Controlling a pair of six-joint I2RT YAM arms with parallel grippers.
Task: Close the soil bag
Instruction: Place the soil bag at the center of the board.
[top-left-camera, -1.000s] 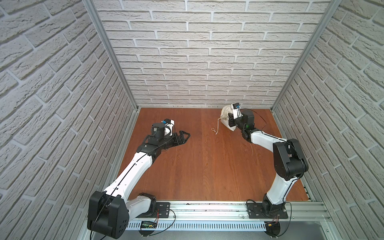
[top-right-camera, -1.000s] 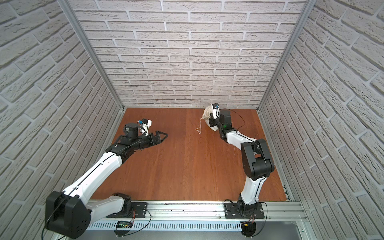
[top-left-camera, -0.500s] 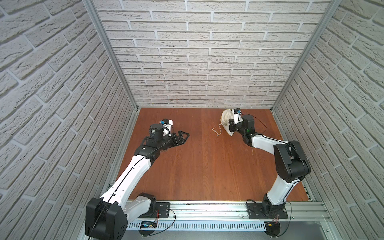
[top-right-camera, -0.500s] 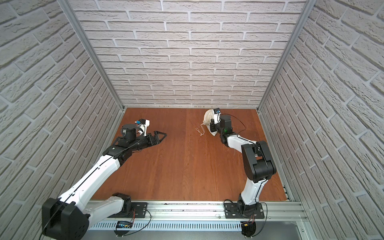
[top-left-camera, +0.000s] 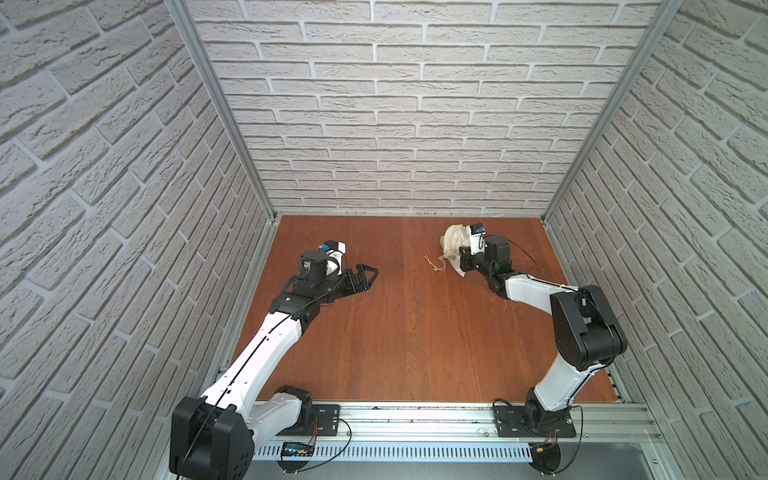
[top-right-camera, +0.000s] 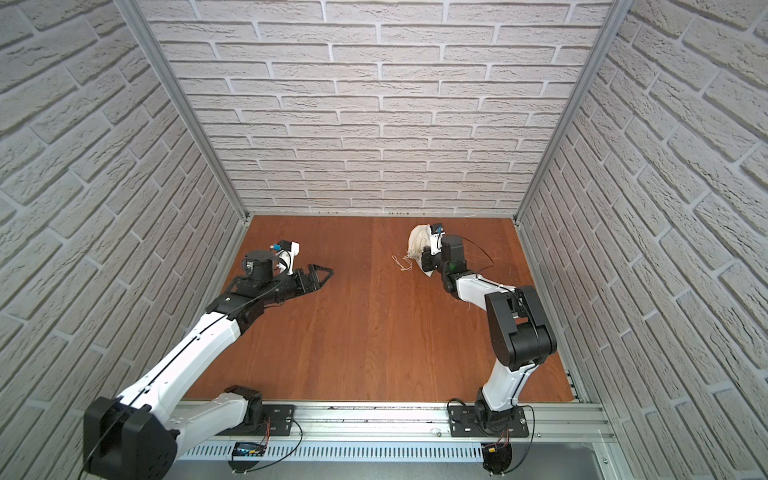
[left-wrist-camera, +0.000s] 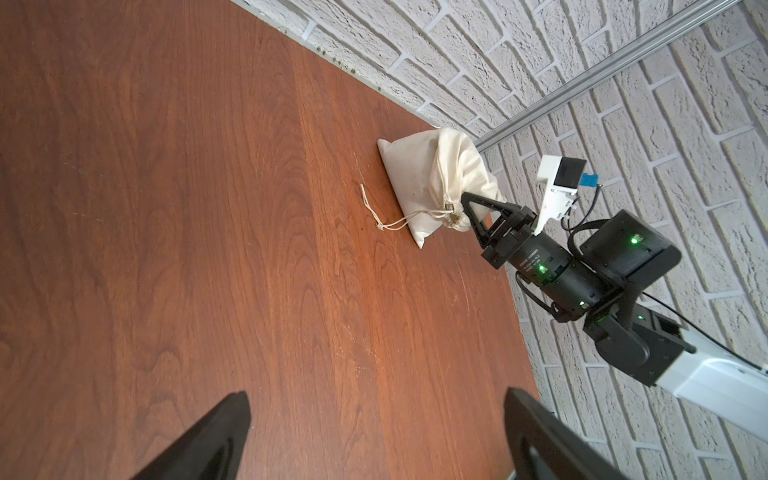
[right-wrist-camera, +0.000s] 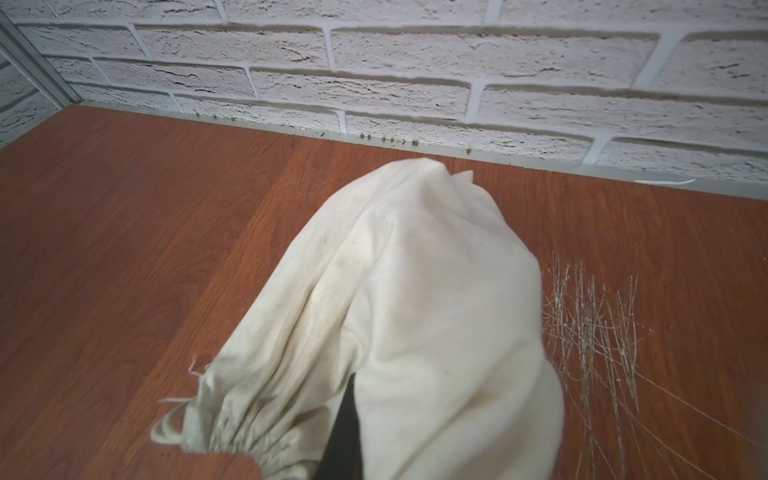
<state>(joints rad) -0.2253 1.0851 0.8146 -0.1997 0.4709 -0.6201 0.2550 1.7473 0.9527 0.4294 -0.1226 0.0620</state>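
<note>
The soil bag (top-left-camera: 452, 243) (top-right-camera: 417, 242) is a cream cloth sack resting on the wooden table near the back right. Its gathered neck is raised off the table. My right gripper (left-wrist-camera: 464, 199) is shut on that neck. In the right wrist view the cloth (right-wrist-camera: 415, 311) fills the middle and wraps one dark finger (right-wrist-camera: 345, 428). The thin beige cord (left-wrist-camera: 384, 216) (top-left-camera: 434, 264) trails from the neck onto the table and ends in a knot. My left gripper (top-left-camera: 371, 274) (top-right-camera: 327, 274) (left-wrist-camera: 374, 399) stands open and holds nothing. It hovers at the left of the table, pointing toward the bag, well apart from it.
Brick-patterned walls close in the table at the back and both sides; the bag lies close to the back wall (right-wrist-camera: 415, 83). Pale scratches (right-wrist-camera: 590, 324) mark the wood beside the bag. Small greenish crumbs (right-wrist-camera: 390, 140) line the back edge. The arms' metal rail (top-left-camera: 415, 415) runs along the front.
My right gripper has moved slightly toward the front and lower, with the bag's neck in it. The left arm has barely shifted.
</note>
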